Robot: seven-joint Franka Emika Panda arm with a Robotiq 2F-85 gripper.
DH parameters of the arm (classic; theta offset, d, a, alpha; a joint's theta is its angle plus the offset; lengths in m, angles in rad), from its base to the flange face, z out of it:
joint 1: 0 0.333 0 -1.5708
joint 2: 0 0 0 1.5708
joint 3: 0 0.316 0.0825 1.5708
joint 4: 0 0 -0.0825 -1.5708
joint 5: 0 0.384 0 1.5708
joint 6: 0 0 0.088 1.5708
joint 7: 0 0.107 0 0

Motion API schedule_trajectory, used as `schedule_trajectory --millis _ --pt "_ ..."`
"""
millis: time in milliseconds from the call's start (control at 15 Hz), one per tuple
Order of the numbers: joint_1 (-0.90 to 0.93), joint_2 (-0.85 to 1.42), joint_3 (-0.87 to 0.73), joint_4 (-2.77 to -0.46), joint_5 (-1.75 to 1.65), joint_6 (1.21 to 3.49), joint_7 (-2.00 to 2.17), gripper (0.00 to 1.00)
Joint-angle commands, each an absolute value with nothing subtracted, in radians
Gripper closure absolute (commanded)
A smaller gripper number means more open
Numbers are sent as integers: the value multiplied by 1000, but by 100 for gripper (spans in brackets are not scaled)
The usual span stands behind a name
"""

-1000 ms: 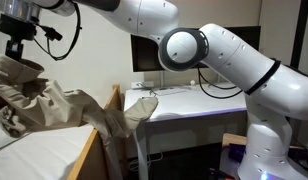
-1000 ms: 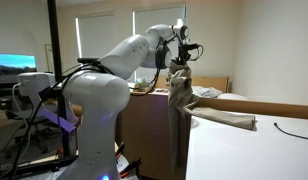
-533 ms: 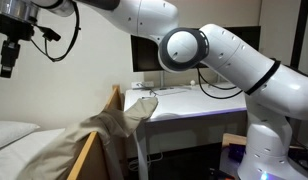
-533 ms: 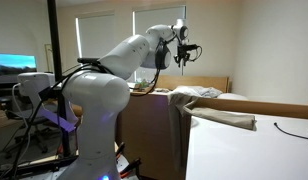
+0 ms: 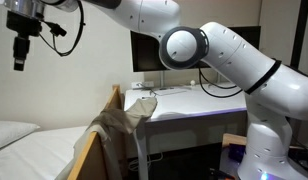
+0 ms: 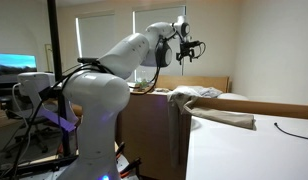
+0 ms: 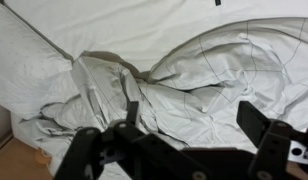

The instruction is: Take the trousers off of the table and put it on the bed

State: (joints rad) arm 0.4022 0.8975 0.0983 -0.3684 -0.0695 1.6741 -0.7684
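Hand point(image 5: 19, 64) up (clr), trousers point(image 5: 119, 122) over bed point(image 5: 39, 150) edge

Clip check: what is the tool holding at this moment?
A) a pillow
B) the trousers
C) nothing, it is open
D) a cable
C: in the wrist view the tool is spread open and empty, with the trousers lying loose on the bed beneath it.

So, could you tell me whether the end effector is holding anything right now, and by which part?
Nothing is held: the end effector hangs open and empty, with the trousers draped over the bed's wooden edge.
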Motion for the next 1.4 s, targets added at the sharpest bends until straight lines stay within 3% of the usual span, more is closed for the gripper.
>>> schedule_trajectory --millis 0,467,1333 --pt "393 837 17 -398 -149 1614 -687 0" --pt "375 795 -112 -407 -293 1465 -527 0" --pt "315 747 -86 -389 -221 1122 -30 0"
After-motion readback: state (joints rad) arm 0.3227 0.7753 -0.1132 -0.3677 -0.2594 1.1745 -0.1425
